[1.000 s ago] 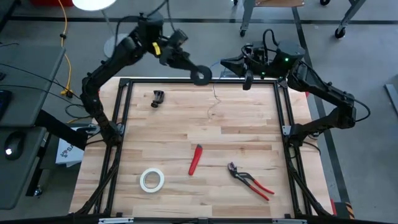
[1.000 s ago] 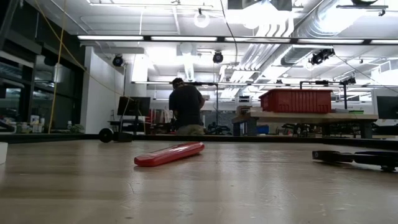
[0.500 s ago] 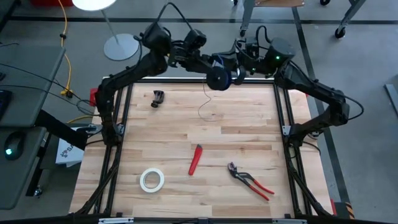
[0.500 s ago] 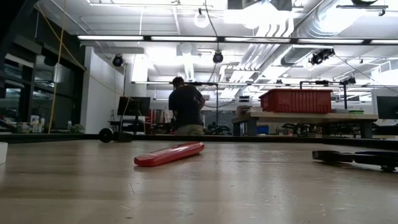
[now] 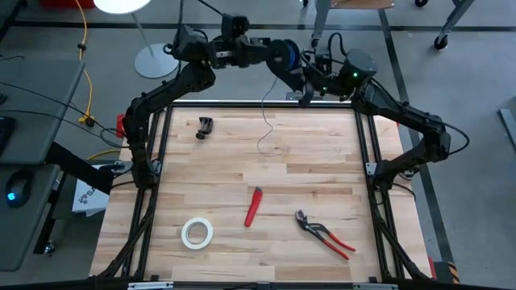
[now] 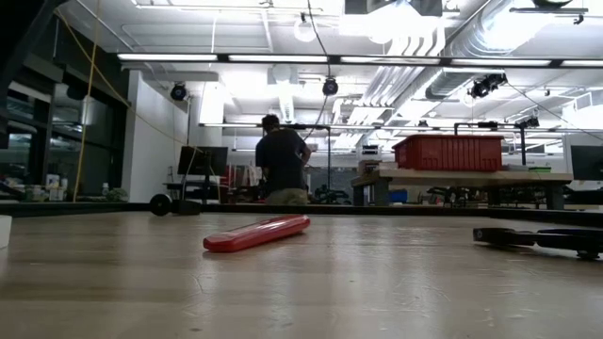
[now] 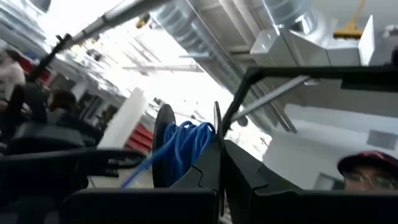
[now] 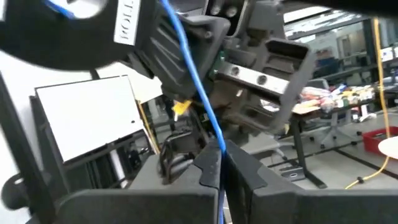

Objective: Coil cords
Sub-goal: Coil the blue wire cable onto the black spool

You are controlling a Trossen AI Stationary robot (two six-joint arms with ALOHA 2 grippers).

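Table (image 5: 306, 173) holds pliers (image 5: 322, 232); left gripper (image 7: 219, 163) pinches spool (image 7: 165, 144), right gripper (image 8: 219, 163) wire (image 8: 186, 56).

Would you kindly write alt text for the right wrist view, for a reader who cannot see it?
The right gripper is shut on a thin blue wire that rises at a slant to a black spool. Close behind the wire is the dark body of the left arm, with a white board and workshop tables beyond.

The wooden surface (image 5: 322, 173) carries a white tape roll (image 5: 197, 233), a red-handled knife (image 5: 254, 206), red-handled pliers (image 5: 324, 234), a small black clamp (image 5: 205, 127), and the wire's loose end (image 5: 264, 143).
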